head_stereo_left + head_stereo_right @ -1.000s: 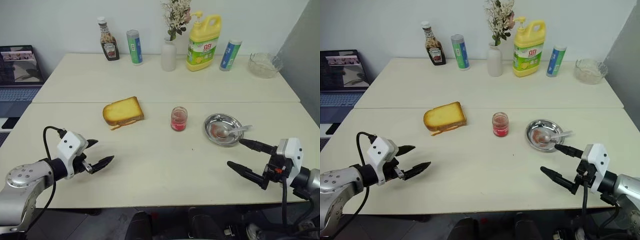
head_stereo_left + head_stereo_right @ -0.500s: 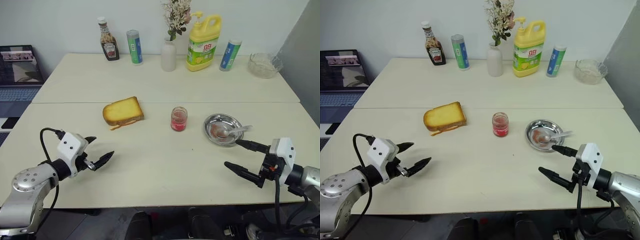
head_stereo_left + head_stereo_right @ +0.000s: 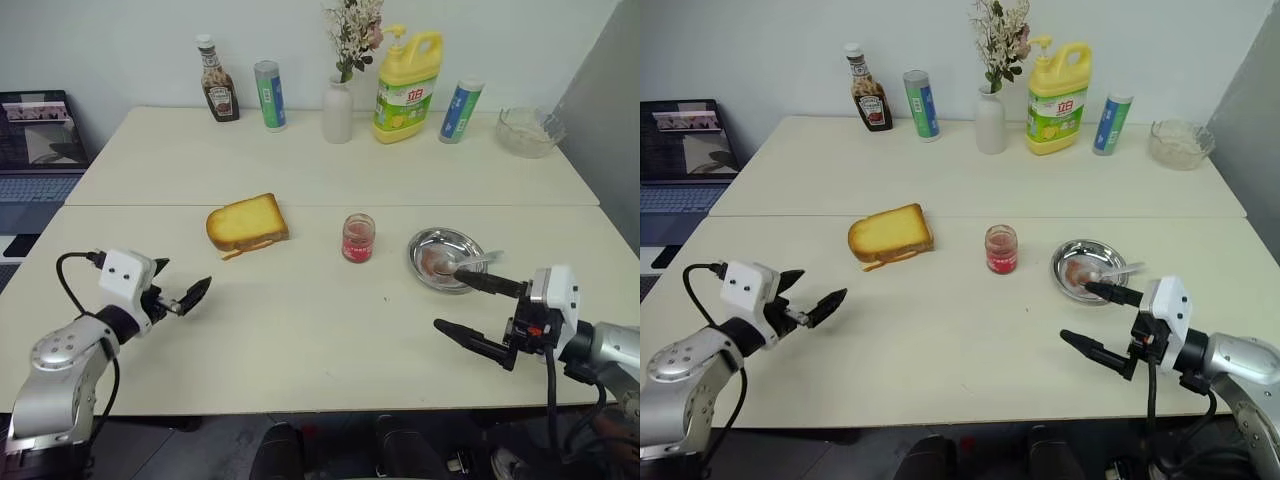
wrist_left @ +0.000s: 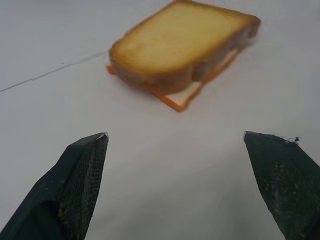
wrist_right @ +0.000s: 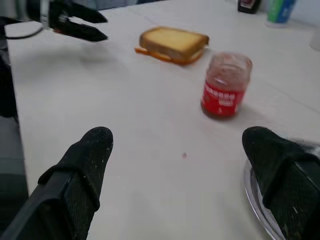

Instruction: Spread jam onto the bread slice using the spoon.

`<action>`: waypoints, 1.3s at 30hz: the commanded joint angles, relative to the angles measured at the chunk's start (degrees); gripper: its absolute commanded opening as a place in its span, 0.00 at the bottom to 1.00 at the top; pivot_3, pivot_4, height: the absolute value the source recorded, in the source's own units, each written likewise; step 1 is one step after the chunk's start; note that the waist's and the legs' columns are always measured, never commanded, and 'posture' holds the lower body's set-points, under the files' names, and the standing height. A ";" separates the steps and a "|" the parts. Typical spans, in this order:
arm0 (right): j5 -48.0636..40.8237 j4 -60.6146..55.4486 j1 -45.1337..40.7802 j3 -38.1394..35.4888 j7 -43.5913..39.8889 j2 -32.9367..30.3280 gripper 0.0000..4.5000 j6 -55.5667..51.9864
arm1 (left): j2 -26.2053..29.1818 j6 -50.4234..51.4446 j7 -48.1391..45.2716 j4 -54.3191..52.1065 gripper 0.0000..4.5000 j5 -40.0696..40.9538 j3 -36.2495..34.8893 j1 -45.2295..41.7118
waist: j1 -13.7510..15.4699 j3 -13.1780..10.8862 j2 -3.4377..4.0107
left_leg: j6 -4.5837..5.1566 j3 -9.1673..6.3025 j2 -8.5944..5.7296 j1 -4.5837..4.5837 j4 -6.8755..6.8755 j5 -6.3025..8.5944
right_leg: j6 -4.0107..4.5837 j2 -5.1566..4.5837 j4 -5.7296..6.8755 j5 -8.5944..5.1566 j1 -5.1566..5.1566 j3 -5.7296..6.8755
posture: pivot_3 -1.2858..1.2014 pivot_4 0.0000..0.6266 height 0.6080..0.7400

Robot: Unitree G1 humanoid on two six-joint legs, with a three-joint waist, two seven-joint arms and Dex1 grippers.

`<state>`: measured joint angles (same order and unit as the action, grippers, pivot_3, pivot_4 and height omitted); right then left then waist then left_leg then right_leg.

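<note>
The right claw (image 3: 1095, 320) is seen at the lower right of the frame, spread wide and empty, its upper finger lying just beside the near rim of the round steel dish (image 3: 1065, 258). The left claw (image 3: 812, 300) is seen at the lower left, likewise spread and empty, well apart from the bread slice (image 3: 889, 233) in the upper middle of the table (image 3: 940, 330). The spoon (image 3: 1110, 271) is judged to be the next thing to take: its thin handle, sticking out over the dish's right rim, is best pinched across its width, near the free end. In the dish a pinkish smear is held along with the spoon's bowl. Between dish and bread the jam (image 3: 1001, 249) is stood, lidless, its red filling only in the lower part of the glass.
</note>
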<state>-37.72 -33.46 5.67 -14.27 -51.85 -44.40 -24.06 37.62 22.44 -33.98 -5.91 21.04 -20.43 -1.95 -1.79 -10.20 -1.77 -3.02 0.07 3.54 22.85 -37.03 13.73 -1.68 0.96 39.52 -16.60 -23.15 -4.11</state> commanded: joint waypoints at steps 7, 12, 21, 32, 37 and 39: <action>-1.15 -3.48 -9.21 4.00 2.61 -0.53 0.99 -3.28 | -6.23 15.24 12.60 5.28 1.00 4.21 -1.32 -14.95 | 0.04 0.07 -0.12 | 0.00 -0.03 -0.03 0.02 0.00 0.00 | 0.04 0.00 0.00 0.04 0.00 0.01 | 0.52 0.24 1.00; -1.59 -3.02 -18.62 7.52 4.17 -1.57 0.99 -7.68 | -9.65 18.04 16.56 11.31 1.00 4.08 -1.11 -21.31 | -0.04 0.09 -0.15 | 0.00 -0.06 -0.04 0.01 -0.03 -0.01 | 0.22 0.01 0.06 0.17 0.00 0.02 | 0.52 0.24 1.00; -1.59 -1.32 -25.22 11.01 4.21 -0.64 0.99 -11.14 | -13.72 19.34 20.57 20.26 1.00 5.97 -2.73 -30.16 | 0.13 0.10 -0.21 | -0.01 -0.15 -0.06 0.11 -0.02 0.00 | 0.25 0.00 0.03 0.19 -0.02 0.11 | 0.52 0.24 1.00; -1.87 -1.88 -25.00 11.41 4.63 -0.17 1.00 -11.29 | -15.27 21.60 22.84 20.81 0.53 7.16 -3.51 -32.84 | 0.12 0.10 -0.21 | -0.01 -0.16 -0.06 0.10 -0.01 -0.01 | 0.25 -0.01 0.06 0.19 -0.03 0.12 | 0.52 0.24 1.00; -1.96 -1.82 -25.07 11.44 4.71 0.09 1.00 -11.25 | -15.42 22.61 23.74 18.75 0.18 7.85 -3.93 -32.99 | 0.12 0.10 -0.21 | -0.01 -0.15 -0.07 0.10 -0.01 -0.01 | 0.25 -0.01 0.05 0.19 -0.02 0.11 | 0.52 0.24 1.00; -1.97 -1.68 -25.18 11.49 4.68 0.19 1.00 -11.23 | -15.36 22.84 23.84 18.08 0.04 8.10 -3.84 -32.86 | 0.12 0.10 -0.21 | -0.02 -0.16 -0.07 0.10 -0.01 -0.01 | 0.25 -0.01 0.05 0.19 -0.02 0.12 | 0.52 0.24 1.00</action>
<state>-39.36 -33.68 -18.89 -2.13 -47.31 -44.43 -35.68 22.27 45.25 -10.40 15.64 28.20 -23.66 -33.91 -1.67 -10.10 -1.98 -3.04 -0.09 3.47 22.95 -37.04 13.72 -1.43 0.95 39.57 -16.41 -23.17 -3.99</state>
